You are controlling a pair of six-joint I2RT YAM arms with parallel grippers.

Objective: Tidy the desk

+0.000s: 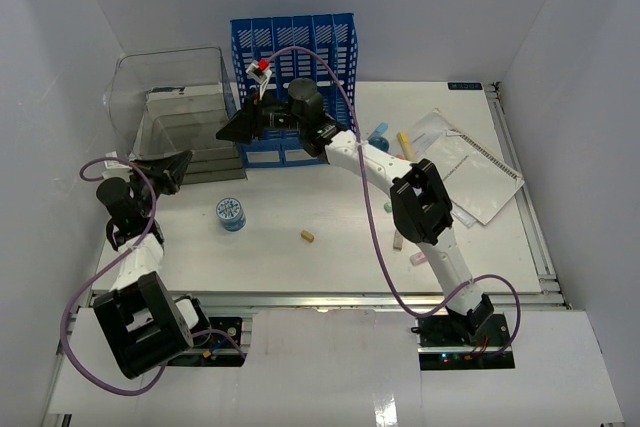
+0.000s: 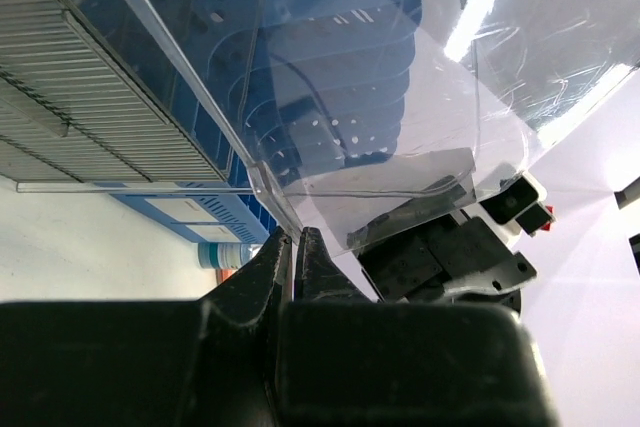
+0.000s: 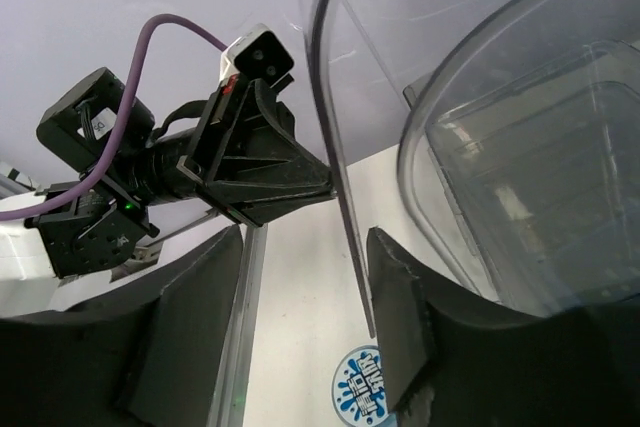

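The white desk (image 1: 330, 247) carries a clear plastic box (image 1: 170, 97) at the back left. The box also shows in the right wrist view (image 3: 520, 167). A thin clear lid (image 3: 345, 207) stands on edge at the box's front, and it shows in the left wrist view (image 2: 400, 127) too. My left gripper (image 1: 186, 161) is shut on the lid's edge (image 2: 292, 239). My right gripper (image 1: 224, 133) is open, and its fingers straddle the same lid from the other side (image 3: 305, 237) without pinching it. The left gripper's tip (image 3: 320, 187) faces it.
A blue slotted file rack (image 1: 295, 47) stands behind the right gripper. A round blue-and-white container (image 1: 230, 214) sits on the desk below the grippers. A small cork-coloured piece (image 1: 307, 236), papers (image 1: 470, 162) and several pens (image 1: 404, 142) lie to the right.
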